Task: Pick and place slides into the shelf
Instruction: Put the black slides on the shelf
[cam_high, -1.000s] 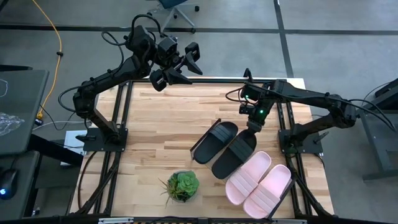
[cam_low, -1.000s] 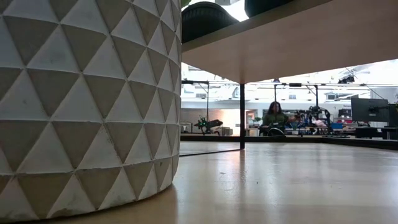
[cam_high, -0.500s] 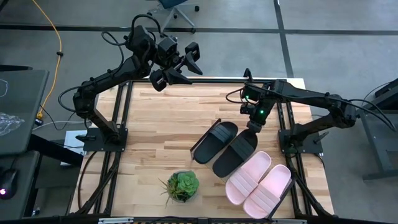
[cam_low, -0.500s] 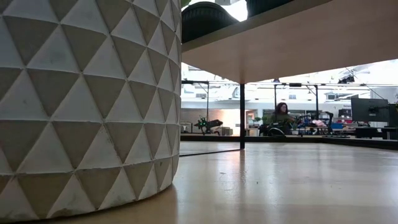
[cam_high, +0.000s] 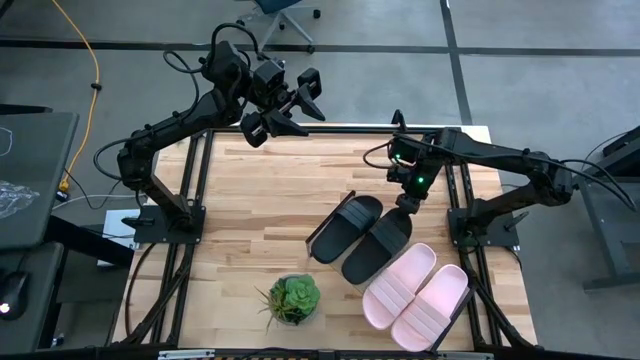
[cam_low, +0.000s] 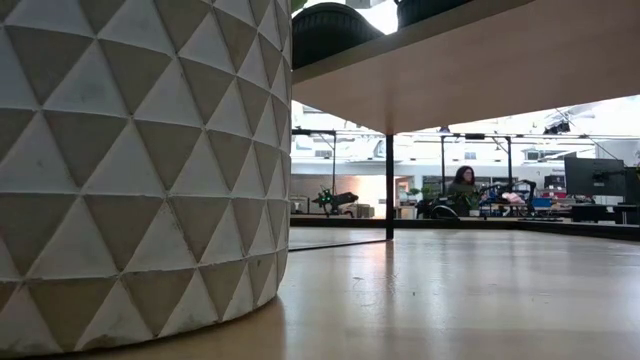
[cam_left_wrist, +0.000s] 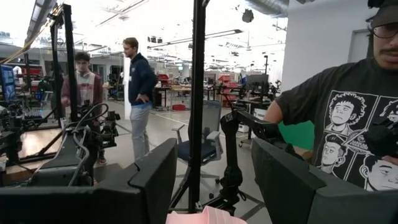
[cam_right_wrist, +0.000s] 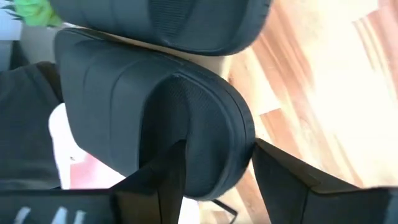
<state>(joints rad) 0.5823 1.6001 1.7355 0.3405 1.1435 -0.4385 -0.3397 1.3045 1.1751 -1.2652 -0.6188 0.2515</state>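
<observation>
A: From above, where?

B: Right pincer low over the shelf, at the far end of 1 of the black slides. Left pincer raised over the tabletop's far edge, well apart from every slide, fingers spread, grasping nothing.

A: Count?

B: 4 slides in 1 slanted row on the shelf: 2 black, then 2 pink slides, side by side. 1 plant just beside the row, on the tabletop.

A: At tabletop height?

B: No pincer to be seen. 1 white faceted pot close up, the shelf's underside overhead, dark slide shapes on top of it. 1 person far off in the room.

A: Left wrist?

B: Looking out into the room, past 2 dark fingers parted and empty. 3 people: 2 standing farther back, 1 close by in a black printed T-shirt.

A: Right wrist?

B: Fingers parted, astride the rounded end of 1 black slide. Bare wood showing between 1 finger and the slide; touching on the other side or not, cannot tell. Second black slide just beyond, a bit of pink alongside.
</observation>
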